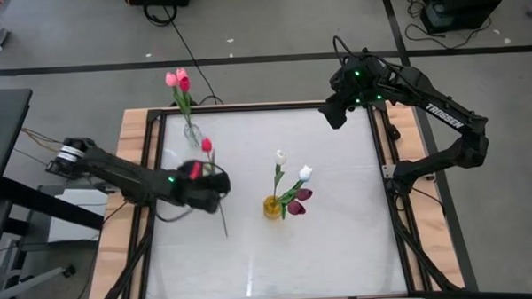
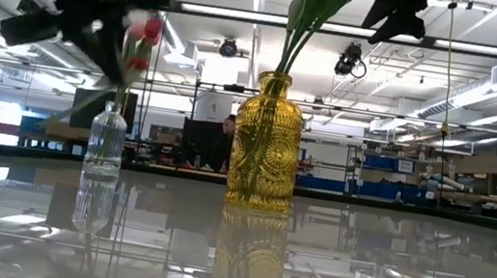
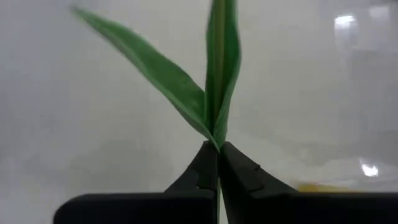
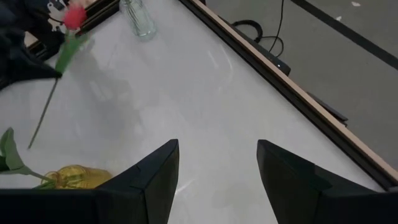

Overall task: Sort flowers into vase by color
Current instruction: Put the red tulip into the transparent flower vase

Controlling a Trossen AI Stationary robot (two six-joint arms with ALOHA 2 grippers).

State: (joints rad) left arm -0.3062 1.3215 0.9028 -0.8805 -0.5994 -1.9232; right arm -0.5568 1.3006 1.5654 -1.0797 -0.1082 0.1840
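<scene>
Tulips, partly sorted.
Red tulip (image 1: 206,145) held off the table by its stem; pink pair (image 1: 177,80) in clear vase; white and purple (image 1: 299,195) in amber vase.

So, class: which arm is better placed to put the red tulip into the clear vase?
The left. Its end effector is shut on the red tulip beside the clear vase; the right end effector is open, at the far corner.

Bright, even light; ceiling strips glare off the glossy table (image 2: 385,275) (left arm motion-blurred); shadows faint.
</scene>
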